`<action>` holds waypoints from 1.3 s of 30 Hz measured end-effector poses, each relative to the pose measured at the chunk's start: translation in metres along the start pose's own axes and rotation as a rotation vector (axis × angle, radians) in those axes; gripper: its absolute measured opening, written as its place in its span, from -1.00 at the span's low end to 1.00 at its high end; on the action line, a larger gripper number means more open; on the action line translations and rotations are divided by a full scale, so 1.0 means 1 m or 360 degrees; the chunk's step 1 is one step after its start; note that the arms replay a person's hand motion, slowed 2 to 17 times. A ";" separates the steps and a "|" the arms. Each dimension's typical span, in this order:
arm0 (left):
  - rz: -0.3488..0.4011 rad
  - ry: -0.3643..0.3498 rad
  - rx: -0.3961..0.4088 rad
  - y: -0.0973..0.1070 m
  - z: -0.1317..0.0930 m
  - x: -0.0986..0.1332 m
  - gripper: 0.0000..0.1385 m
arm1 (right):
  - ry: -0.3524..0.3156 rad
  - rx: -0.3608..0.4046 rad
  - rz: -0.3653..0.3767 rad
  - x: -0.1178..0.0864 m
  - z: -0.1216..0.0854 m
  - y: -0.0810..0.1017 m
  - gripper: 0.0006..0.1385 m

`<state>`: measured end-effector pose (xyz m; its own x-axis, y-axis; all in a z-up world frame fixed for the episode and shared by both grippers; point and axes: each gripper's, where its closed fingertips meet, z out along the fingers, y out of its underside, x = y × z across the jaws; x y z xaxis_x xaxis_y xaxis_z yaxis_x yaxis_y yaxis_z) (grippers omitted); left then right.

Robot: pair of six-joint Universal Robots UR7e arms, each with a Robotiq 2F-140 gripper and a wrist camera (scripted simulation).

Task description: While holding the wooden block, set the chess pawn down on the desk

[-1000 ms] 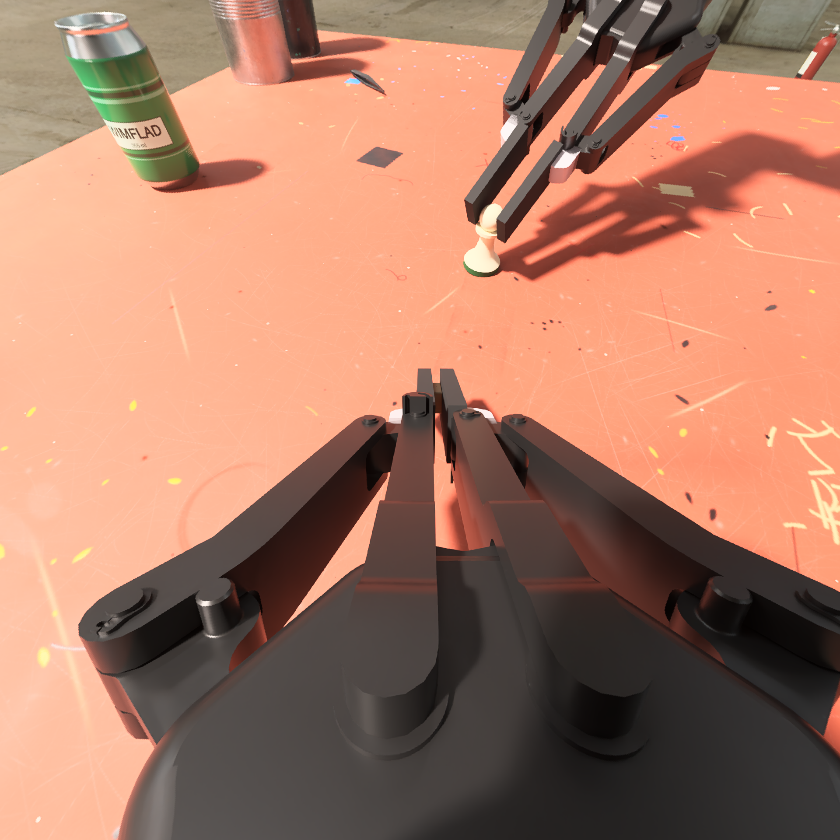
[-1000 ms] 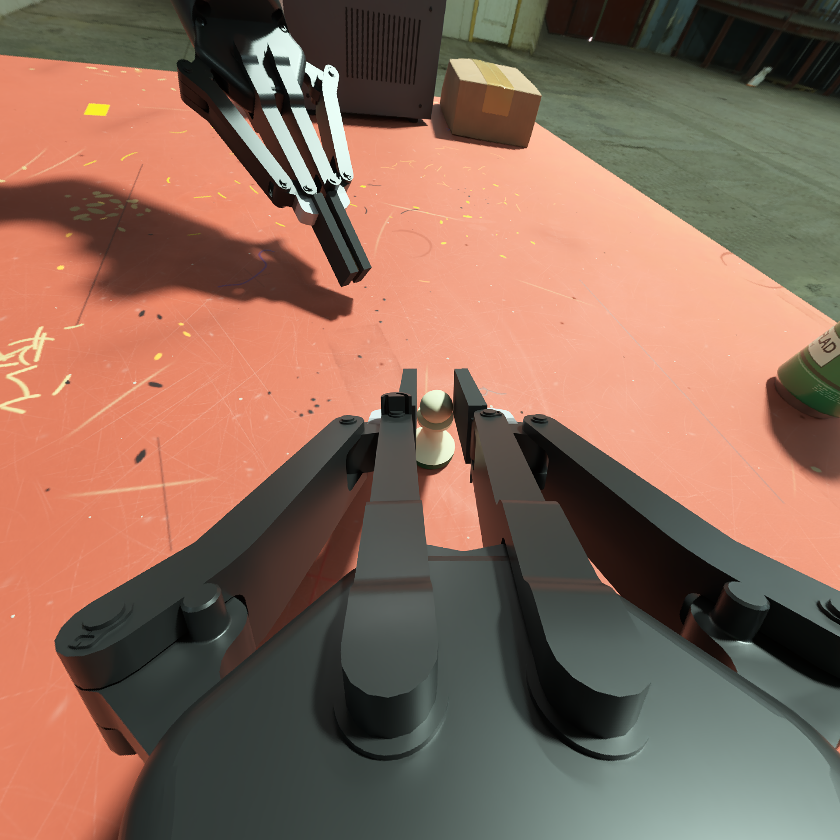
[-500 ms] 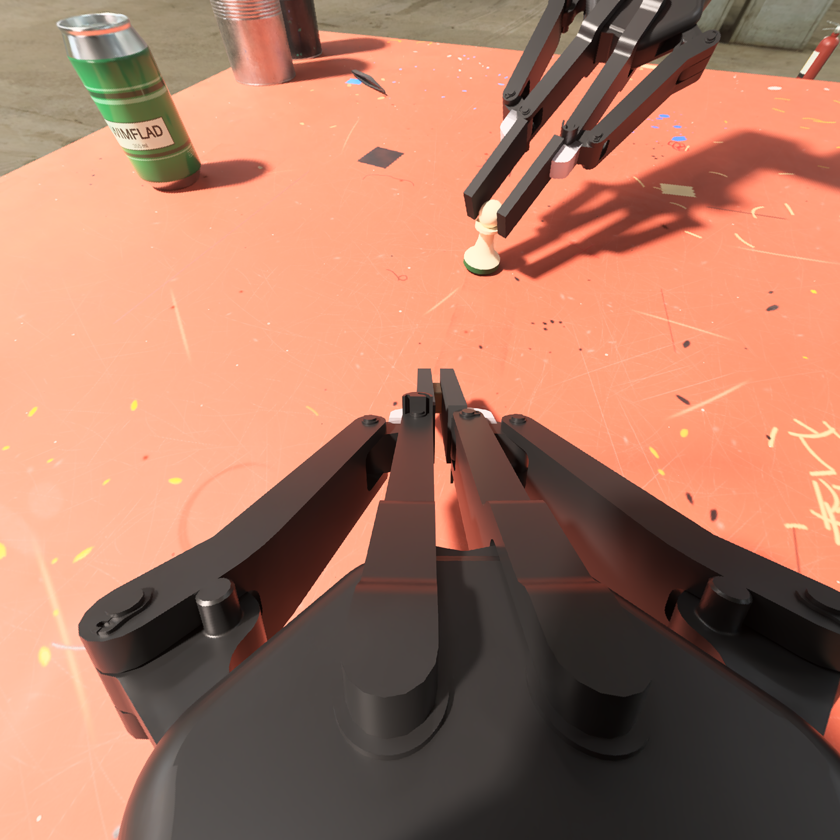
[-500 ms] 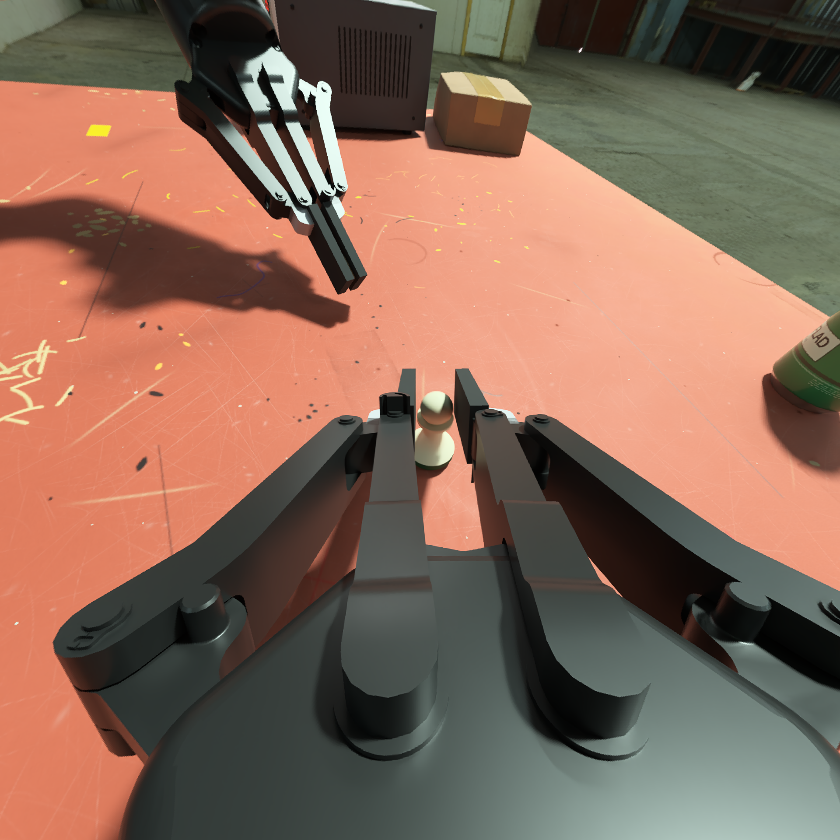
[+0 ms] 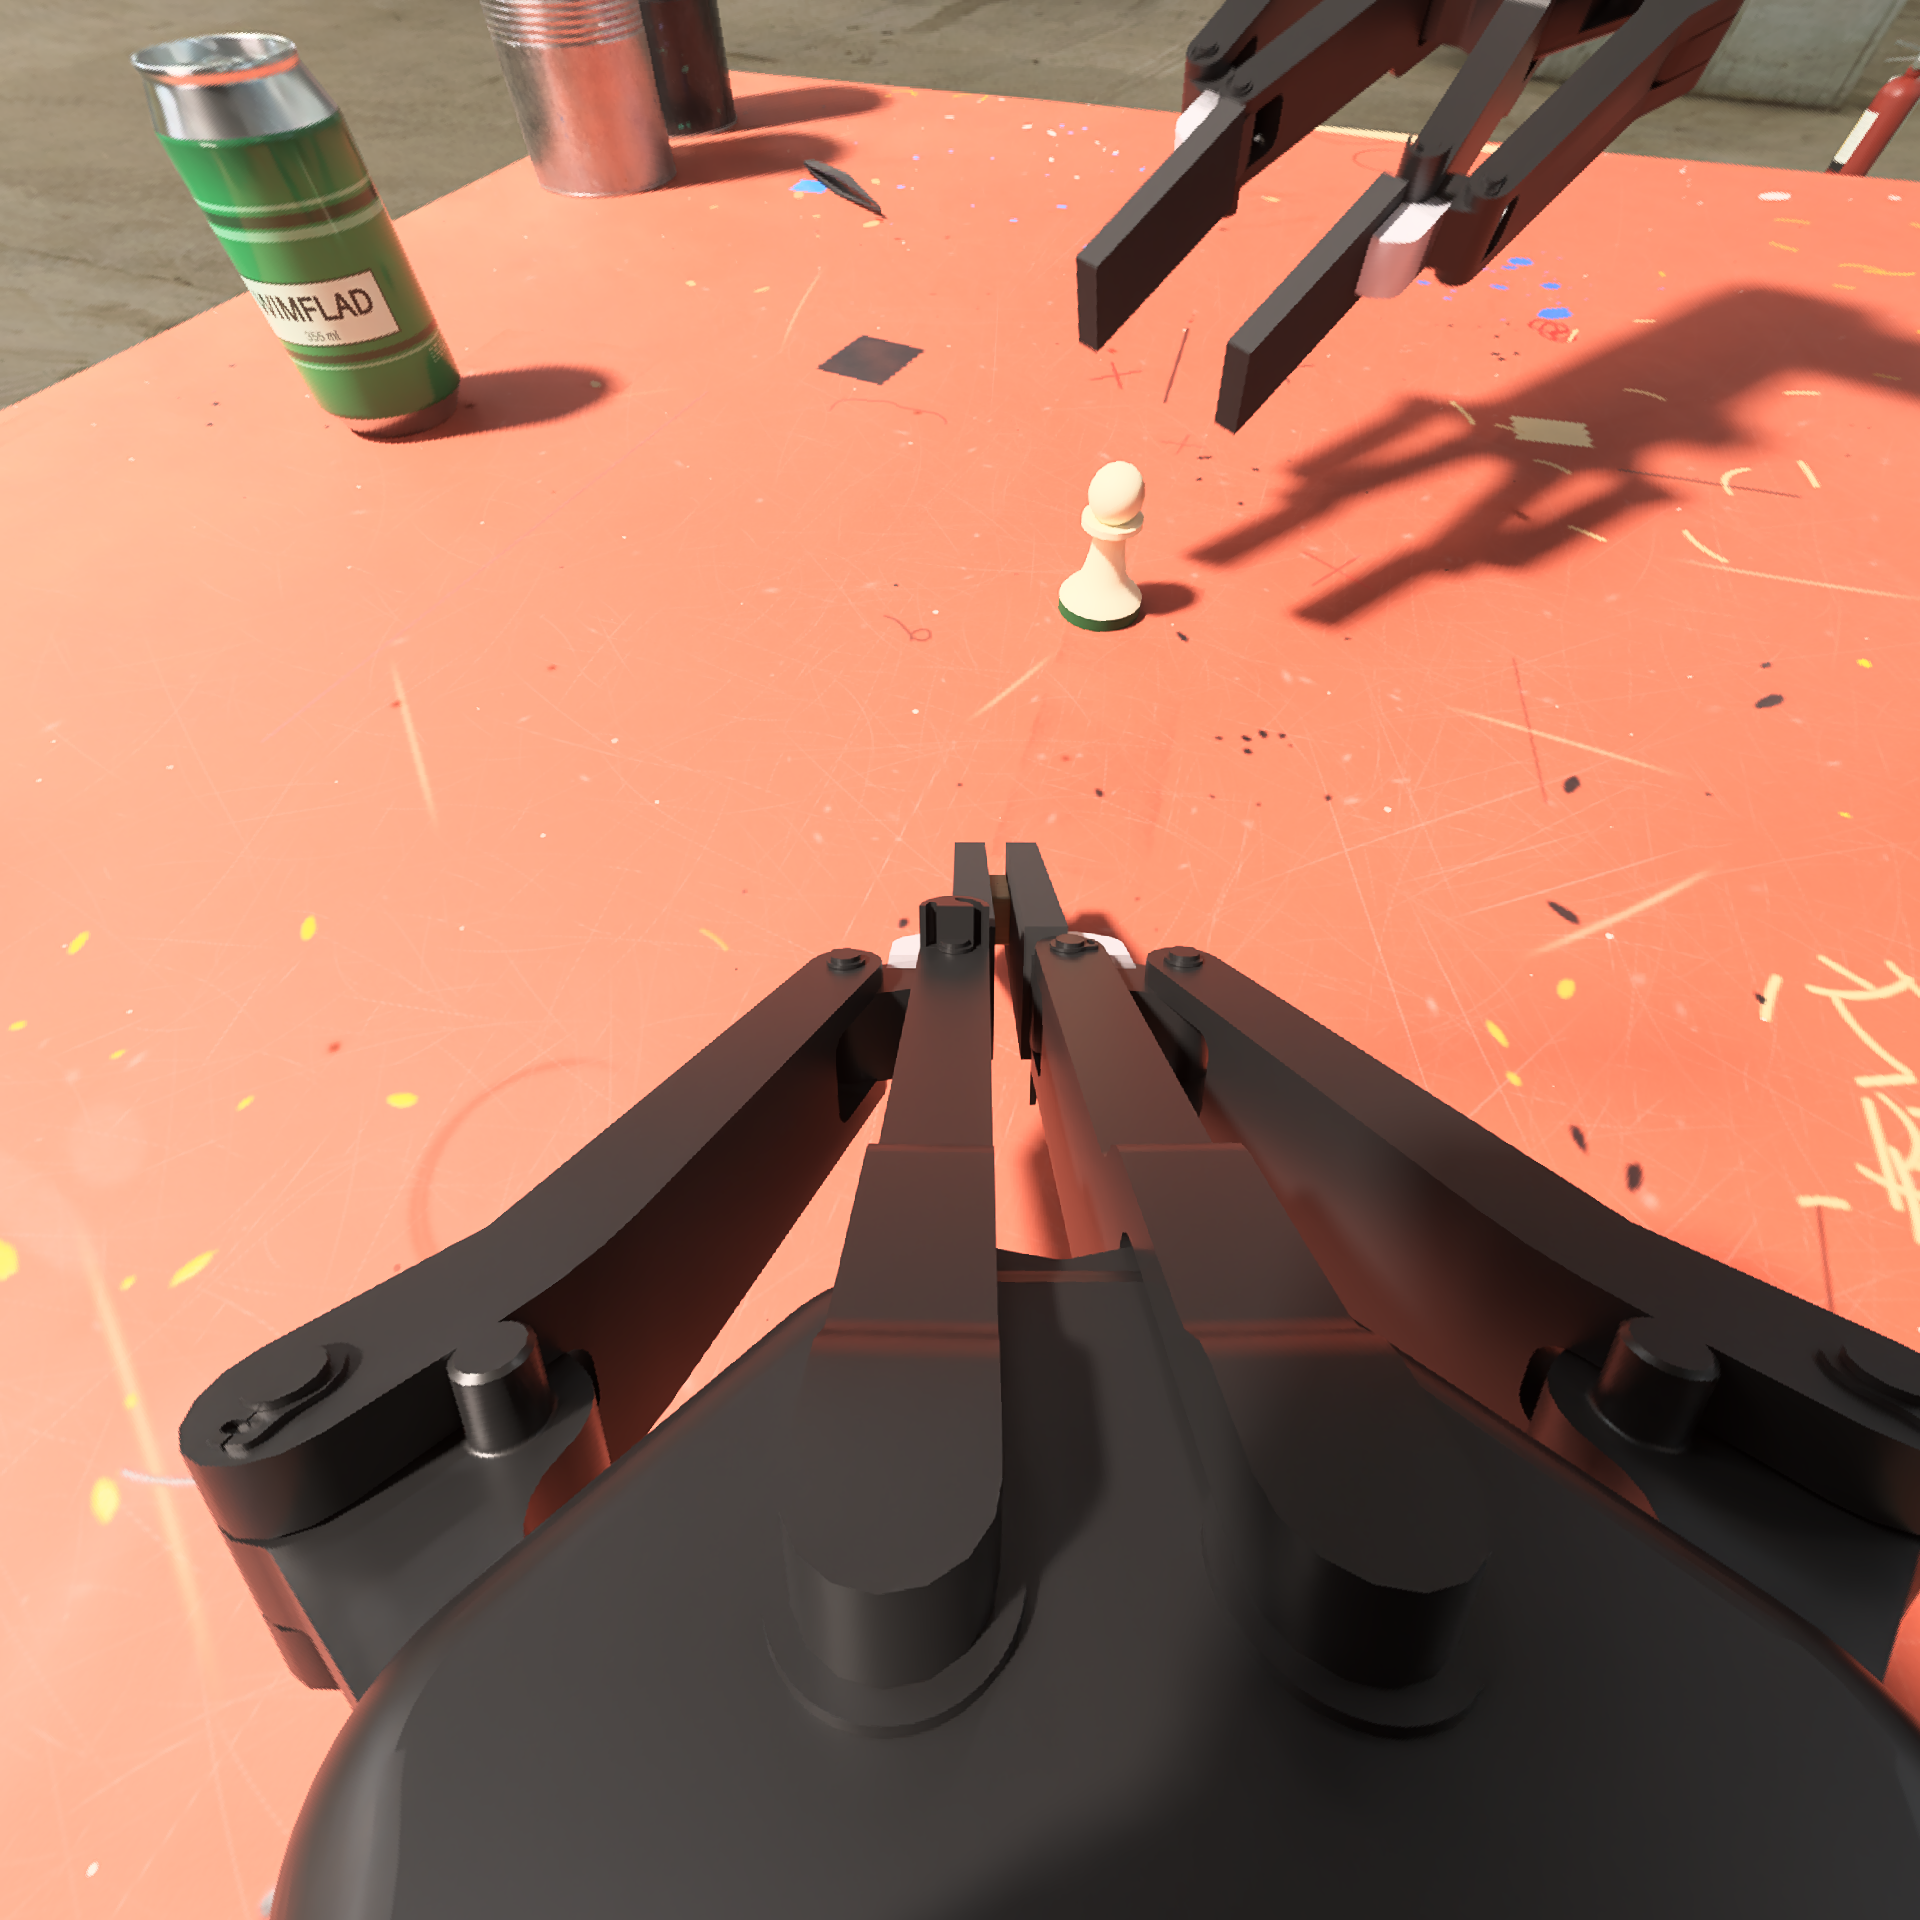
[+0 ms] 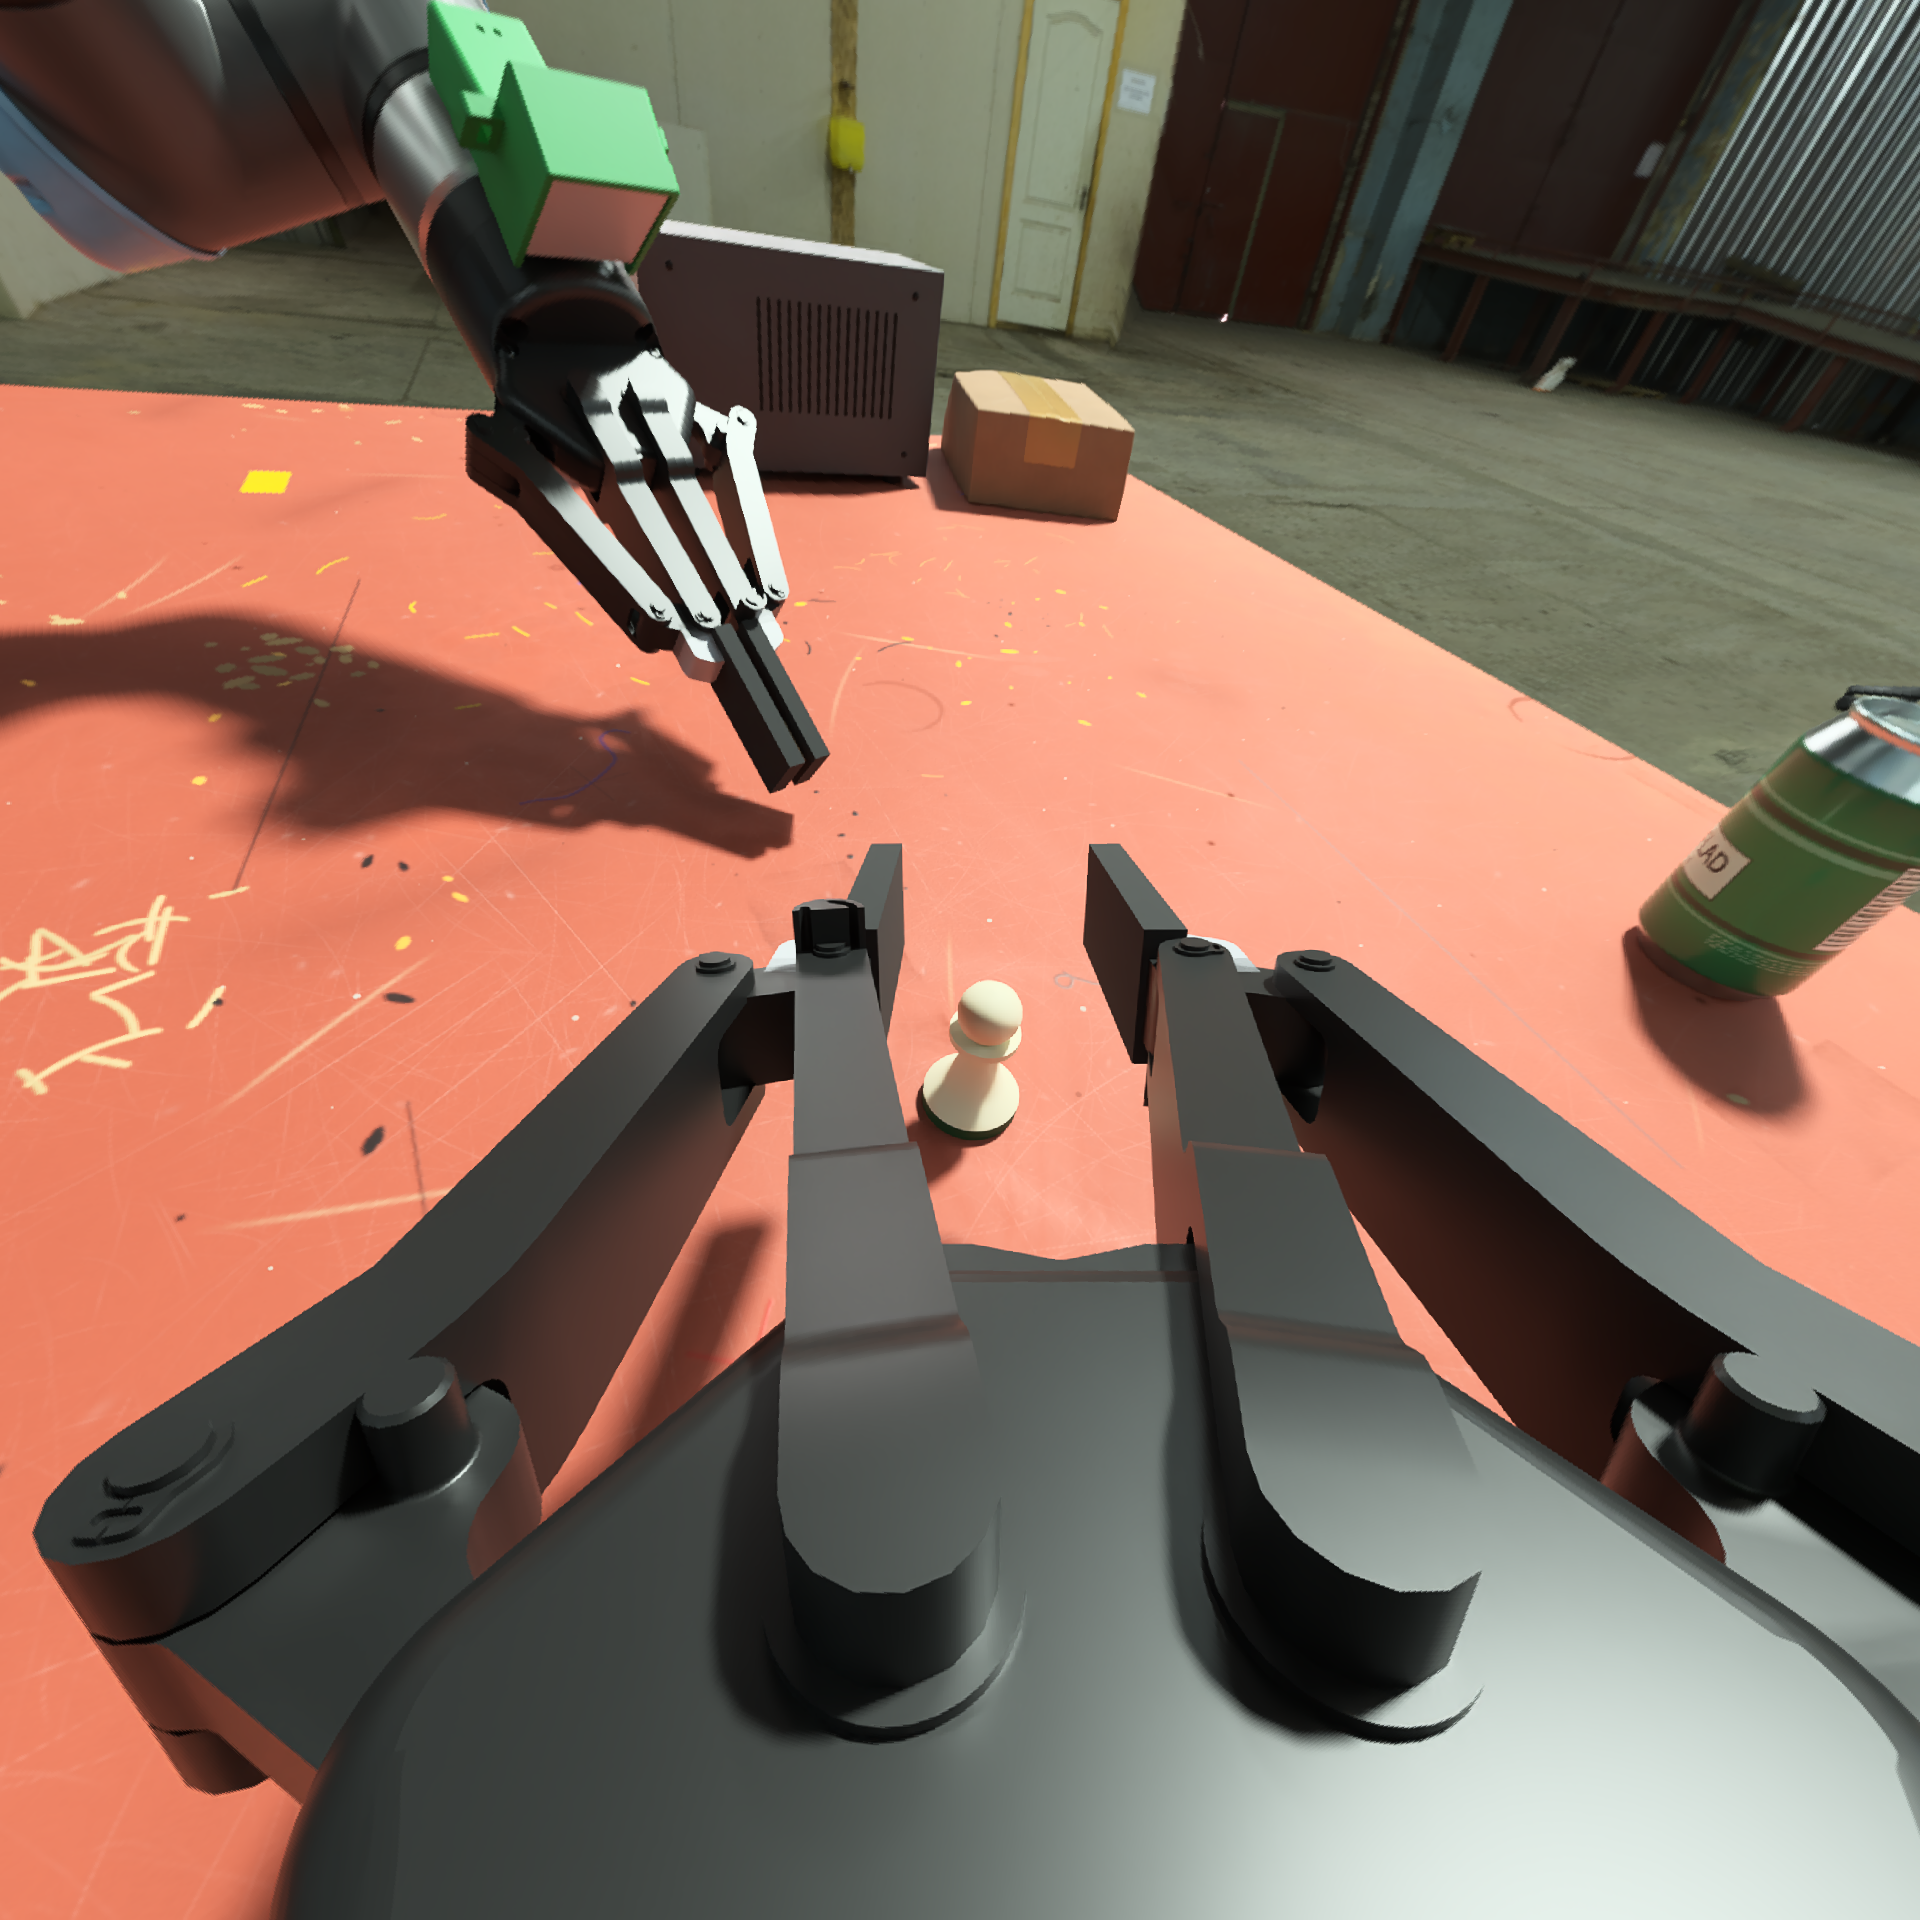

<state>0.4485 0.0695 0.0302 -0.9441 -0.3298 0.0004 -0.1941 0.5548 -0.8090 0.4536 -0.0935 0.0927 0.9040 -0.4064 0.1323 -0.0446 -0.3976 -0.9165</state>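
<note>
A cream chess pawn (image 5: 1101, 551) with a green base stands upright on the salmon desk (image 5: 520, 727). My right gripper (image 6: 994, 883) is open and raised above the pawn (image 6: 975, 1060), which stands free between and below the spread fingers, touching neither. In the left wrist view the right gripper (image 5: 1158, 358) hangs above and behind the pawn. My left gripper (image 5: 997, 862) is shut, with only a thin brown sliver of the wooden block (image 5: 1001, 894) showing between its fingertips. In the right wrist view it (image 6: 795, 769) hovers above the desk beyond the pawn.
A green can (image 5: 301, 229) stands at the left in the left wrist view, at the right in the right wrist view (image 6: 1797, 862). A metal tin (image 5: 587, 94) and a dark cylinder (image 5: 686, 62) stand at the edge. A cardboard box (image 6: 1039, 442) and a dark cabinet (image 6: 810, 353) sit at another edge.
My right gripper opened, let go of the pawn's head and rose away from the desk. The pawn stays upright where it stood. The left gripper has not moved.
</note>
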 end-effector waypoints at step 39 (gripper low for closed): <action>-0.0049 0.0033 -0.0001 0.000 0.000 -0.001 -0.92 | 0.0661 -0.0237 -0.0099 0.066 -0.195 -0.015 -0.99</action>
<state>0.4494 0.0697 0.0300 -0.9430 -0.3306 0.0373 -0.2232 0.5453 -0.8080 0.4309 -0.2751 0.1890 0.6609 -0.6618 0.3539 -0.0837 -0.5336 -0.8416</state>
